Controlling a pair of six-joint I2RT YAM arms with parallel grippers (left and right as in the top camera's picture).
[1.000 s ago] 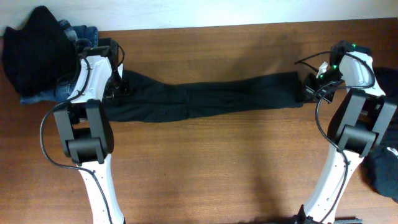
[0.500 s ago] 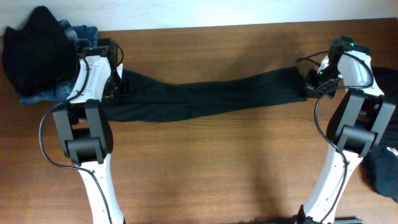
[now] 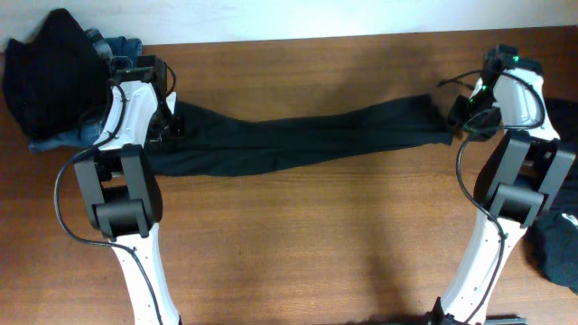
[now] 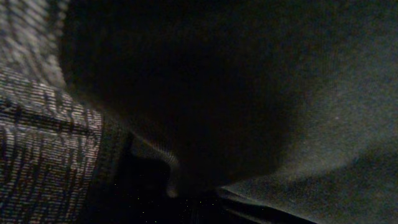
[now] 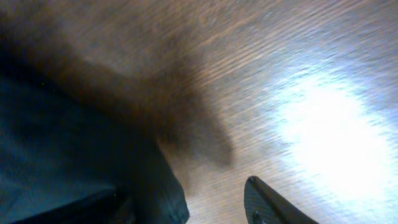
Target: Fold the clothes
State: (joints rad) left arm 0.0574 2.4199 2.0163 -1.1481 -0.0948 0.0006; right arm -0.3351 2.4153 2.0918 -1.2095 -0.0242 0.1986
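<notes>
The left pincer (image 3: pixel 172 122) is closed and clamped on the left end of the long black garment (image 3: pixel 298 137), near the far left corner of the desk (image 3: pixel 316 235). Its own camera is pressed so close that dark cloth (image 4: pixel 249 93) fills almost all the view, with a paler ribbed band (image 4: pixel 37 143) down the left side. The fingers themselves cannot be made out there.

The right pincer (image 3: pixel 465 113) sits at the other end of the same garment, close to the far right corner. Its jaws look parted: in the wrist view one black fingertip (image 5: pixel 273 202) shows at the bottom, with a strip of bare wood (image 5: pixel 280 62) between it and the edge of the cloth (image 5: pixel 56 143). The cloth lies flat on the desk there, and nothing can be seen gripped.

Between the two arms the garment stretches in a long, slightly sagging band across the far half of the desk, wider and more rumpled towards the left end and narrower at the right.

Beyond the left arm, in the far left corner, a black heap (image 3: pixel 50 68) lies piled on the blue jeans (image 3: pixel 113 47), which poke out behind and below it. At the right edge, towards the near side, another dark garment (image 3: pixel 555 248) lies bunched and partly cut off by the frame.
</notes>
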